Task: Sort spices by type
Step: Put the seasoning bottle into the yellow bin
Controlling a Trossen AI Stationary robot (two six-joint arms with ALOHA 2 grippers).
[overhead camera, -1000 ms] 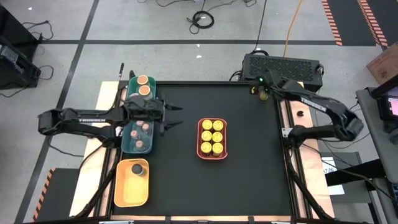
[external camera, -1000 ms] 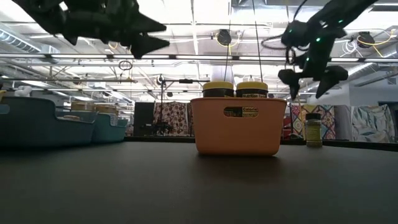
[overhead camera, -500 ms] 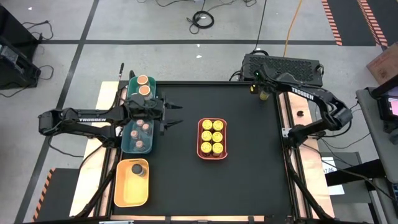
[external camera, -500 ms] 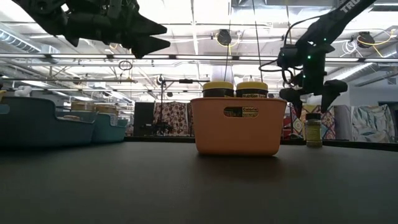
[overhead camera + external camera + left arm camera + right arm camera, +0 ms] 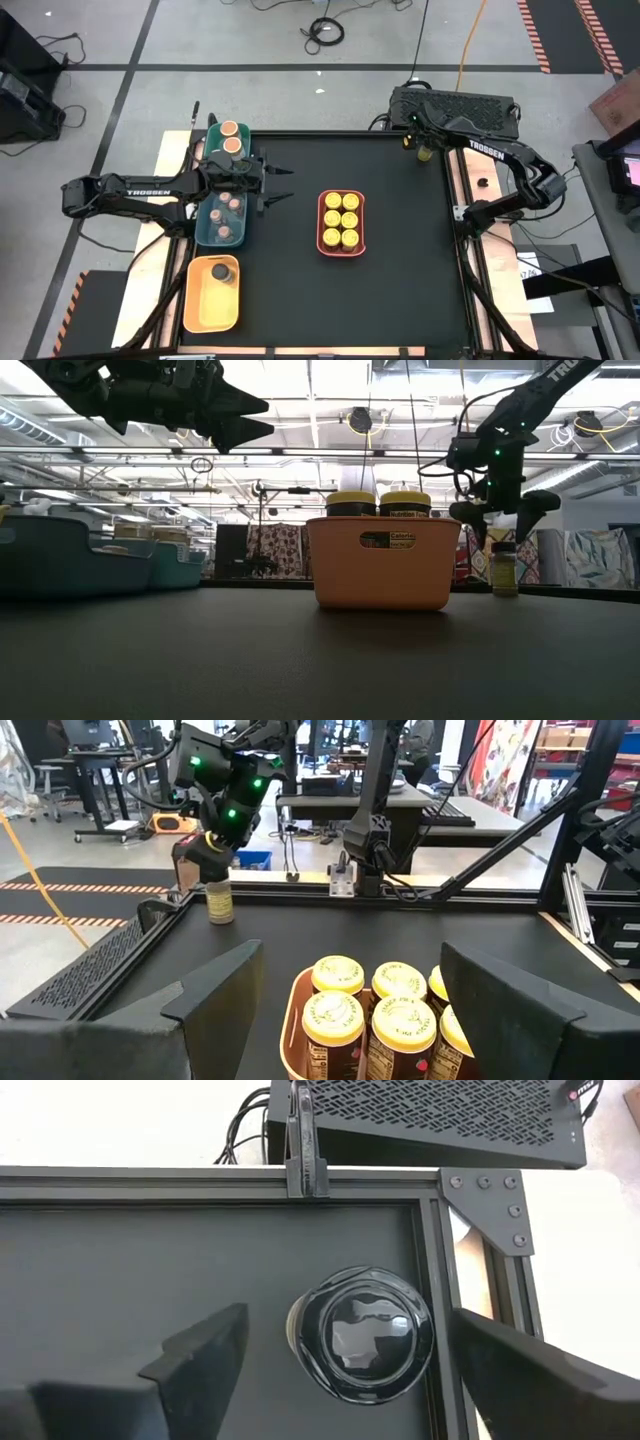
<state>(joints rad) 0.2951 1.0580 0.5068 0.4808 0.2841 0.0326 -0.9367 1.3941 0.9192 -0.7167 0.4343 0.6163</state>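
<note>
We note six yellow-lidded jars (image 5: 341, 219) upright mid-table, one black-lidded jar (image 5: 361, 1333) upright alone at the far right corner.

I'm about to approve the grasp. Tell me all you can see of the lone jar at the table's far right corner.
The lone jar is small, round and upright, with a glossy black lid; its body looks olive-filled in the low view. It stands alone on the black mat by the frame's corner. The right gripper hovers over it, fingers open either side, not touching.
</note>
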